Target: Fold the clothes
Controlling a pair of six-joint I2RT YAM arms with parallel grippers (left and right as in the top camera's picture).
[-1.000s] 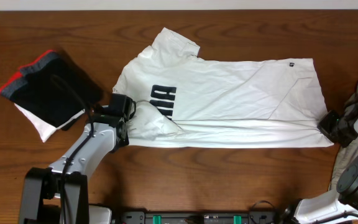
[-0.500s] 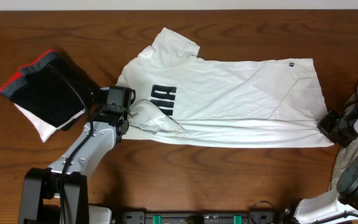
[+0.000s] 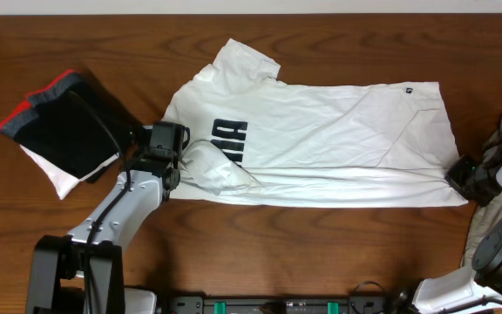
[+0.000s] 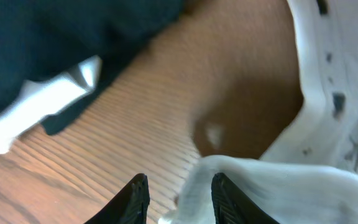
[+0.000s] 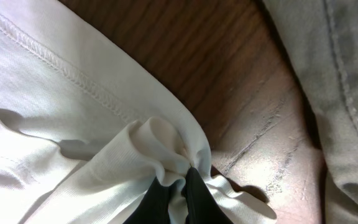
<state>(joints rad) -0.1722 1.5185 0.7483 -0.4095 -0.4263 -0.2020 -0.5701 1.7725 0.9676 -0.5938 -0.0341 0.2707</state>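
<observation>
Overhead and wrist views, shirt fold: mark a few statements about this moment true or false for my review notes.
1. The T-shirt lies spread on the table with its black lettering showing. True.
2. The right gripper has its jaws open, clear of the cloth. False: the jaws are shut on a bunched corner of the T-shirt's hem.
3. The left gripper has its jaws parted, at the shirt's edge. True.
4. The dark folded garment lies on top of the T-shirt. False: it lies on the table apart from the shirt, beyond the left gripper.
5. A grey garment lies beside the right gripper. True.
</observation>
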